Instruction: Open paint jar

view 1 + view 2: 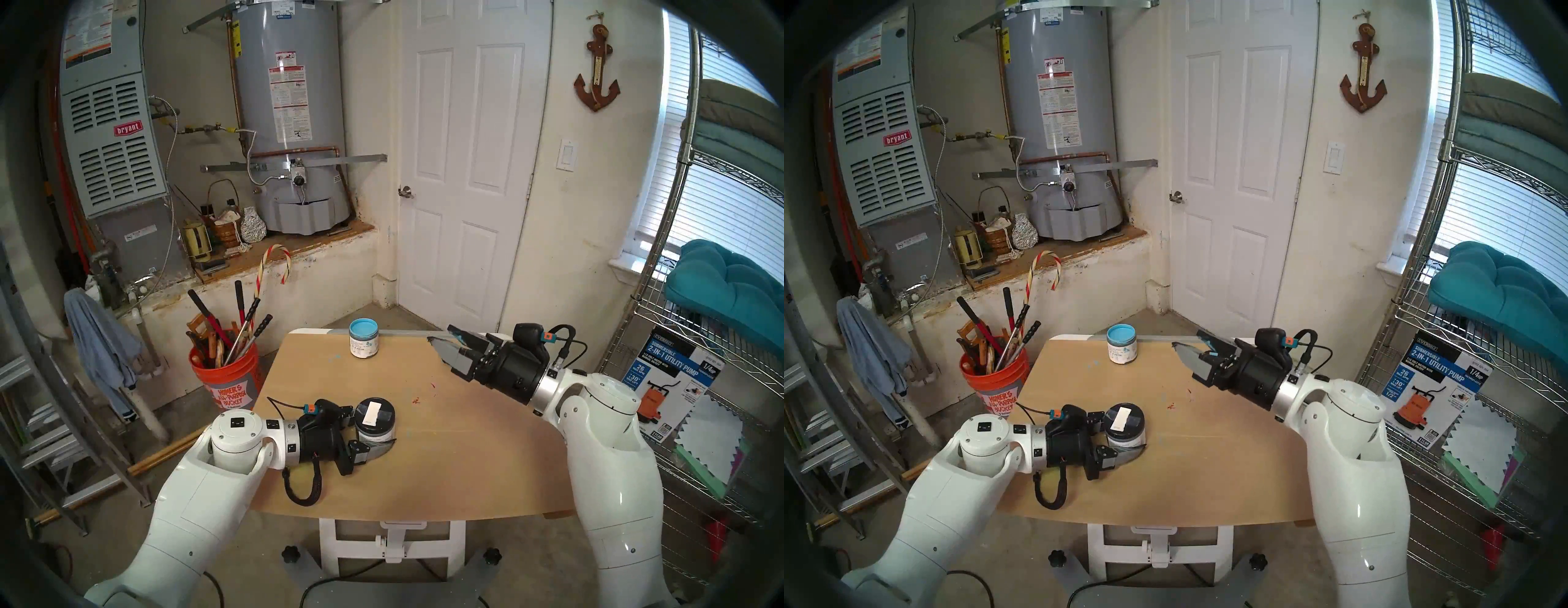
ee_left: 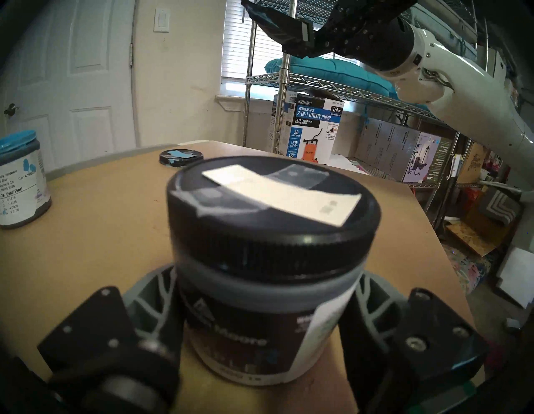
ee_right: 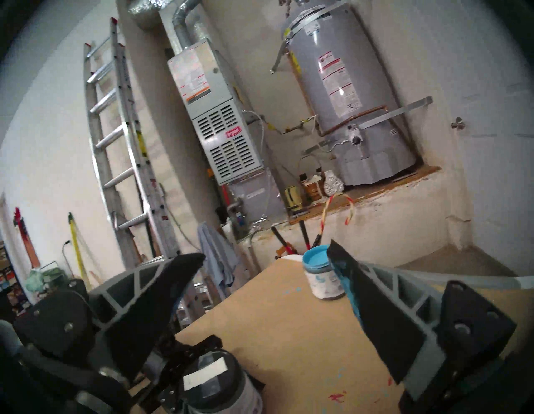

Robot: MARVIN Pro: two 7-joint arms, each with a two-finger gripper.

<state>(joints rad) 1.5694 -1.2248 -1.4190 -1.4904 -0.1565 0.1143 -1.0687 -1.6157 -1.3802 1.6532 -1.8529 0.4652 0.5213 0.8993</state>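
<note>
The paint jar (image 1: 375,424) stands on the near left of the tan table (image 1: 445,467), with a white label and a black screw lid (image 2: 268,208) that has a white tape strip across it. My left gripper (image 1: 375,435) comes in from the left, and its two fingers (image 2: 150,286) press on the jar's body below the lid. The jar also shows in the head right view (image 1: 1124,424) and the right wrist view (image 3: 213,381). My right gripper (image 1: 441,339) is open and empty. It is raised above the table's far right, well apart from the jar.
A lidless jar of light-blue paint (image 1: 363,339) stands at the table's far edge. A black lid with blue tape (image 2: 181,157) lies on the table's far right. An orange bucket of tools (image 1: 225,373) stands to the left of the table and a wire shelf (image 1: 700,382) to the right.
</note>
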